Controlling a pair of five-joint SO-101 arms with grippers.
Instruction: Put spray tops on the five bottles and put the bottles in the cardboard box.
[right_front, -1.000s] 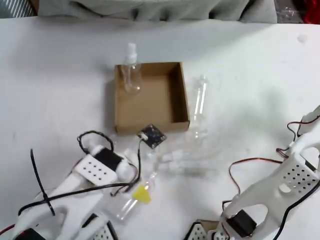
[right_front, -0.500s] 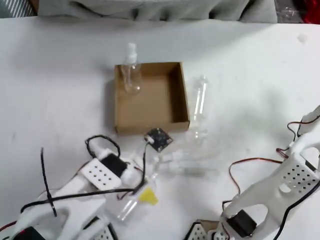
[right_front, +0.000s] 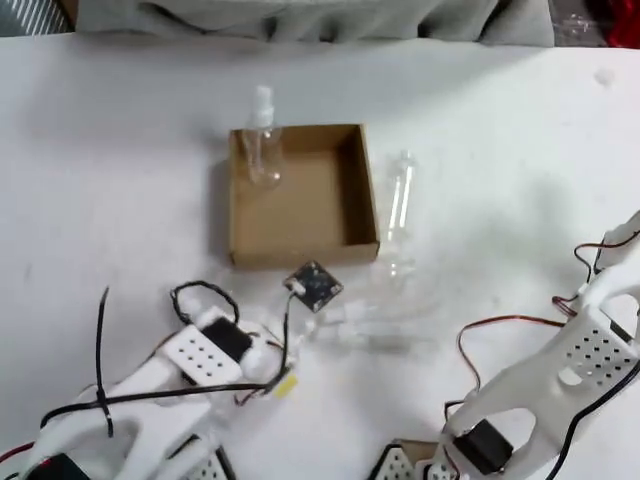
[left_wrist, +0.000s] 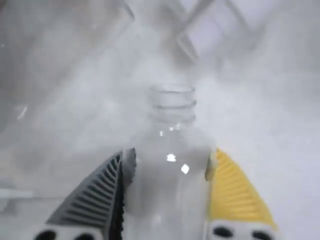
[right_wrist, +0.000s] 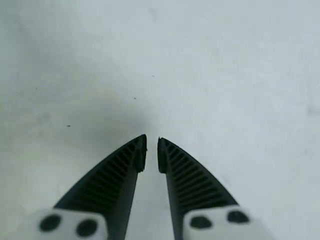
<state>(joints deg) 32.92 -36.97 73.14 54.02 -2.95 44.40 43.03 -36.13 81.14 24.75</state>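
Plastic, clear throughout, is what we find pinched in the left gripper: its grey and yellow fingers are closed on the shoulders of an uncapped bottle low over the table, close to the near edge and left of its middle. The bottle's long axis runs straight out from the wrist, and its bare threaded neck points away from the gripper toward the table's middle. Farther toward the far edge sits the cardboard box, and a capped bottle stands upright in its far left corner, so we judge one of the five done. Just right of the left gripper, between the box and the near edge, lies a heap of clear pieces; we cannot tell tops from bottles in it. A third bottle lies just beside the box's right wall, its length running along that wall. Toward the near right corner, the right gripper hangs over bare table, its dark fingers pressed almost together on nothing. The open neck faces the heap, which lies between the two arms, so we judge that the free right gripper is the one to fetch a top and meet that neck head-on.
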